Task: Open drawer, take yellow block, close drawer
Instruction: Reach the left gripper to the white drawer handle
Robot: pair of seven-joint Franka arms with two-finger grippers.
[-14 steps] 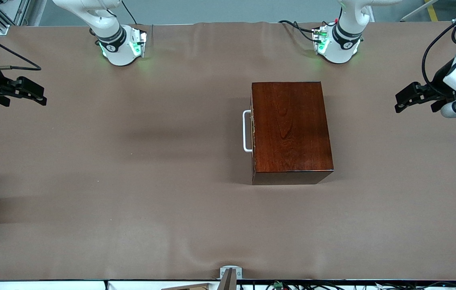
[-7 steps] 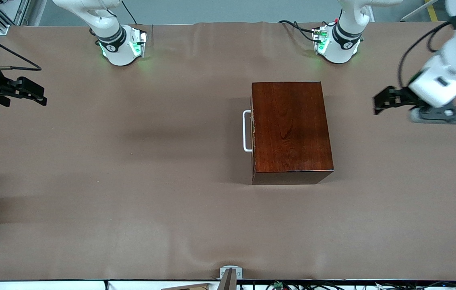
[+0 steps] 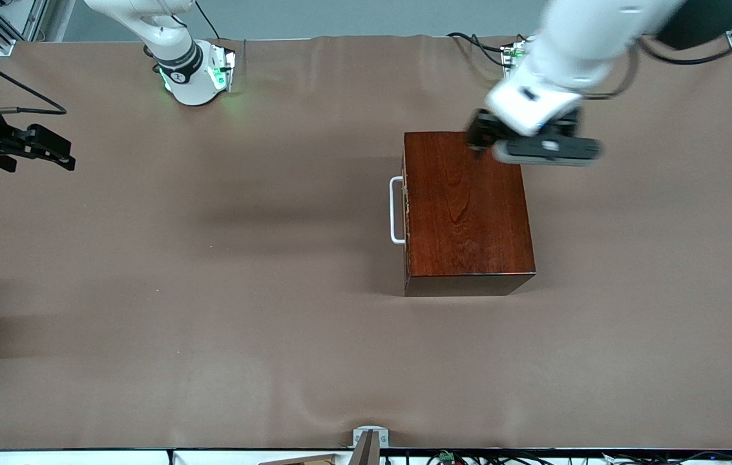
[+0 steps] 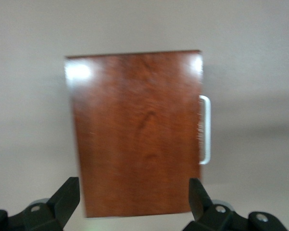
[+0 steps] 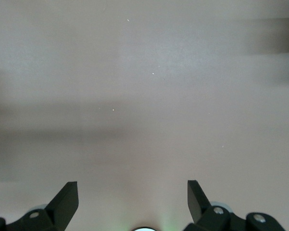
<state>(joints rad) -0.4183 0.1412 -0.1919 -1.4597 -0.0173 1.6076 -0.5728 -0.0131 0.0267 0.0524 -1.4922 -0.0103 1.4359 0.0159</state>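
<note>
The glossy reddish-brown wooden box point(image 3: 468, 210) sits mid-table toward the left arm's end. Its drawer is closed; only the white U-shaped handle point(image 3: 395, 210) shows, on the side facing the right arm's end. The box point(image 4: 137, 132) and the handle point(image 4: 205, 129) also show in the left wrist view. My left gripper point(image 3: 477, 137) is open and empty, in the air over the box's edge nearest the robot bases. My right gripper point(image 3: 63, 155) is open and empty, waiting over the table's edge at the right arm's end. The yellow block is hidden.
A brown cloth point(image 3: 210, 290) covers the table. The right arm's base point(image 3: 194, 74) stands at the table's top edge. A small metal bracket point(image 3: 370, 439) sits at the edge nearest the front camera. The right wrist view shows only bare cloth point(image 5: 144, 96).
My left arm has swung in from the table's end to over the box's edge nearest the bases. The right arm and the box have not moved.
</note>
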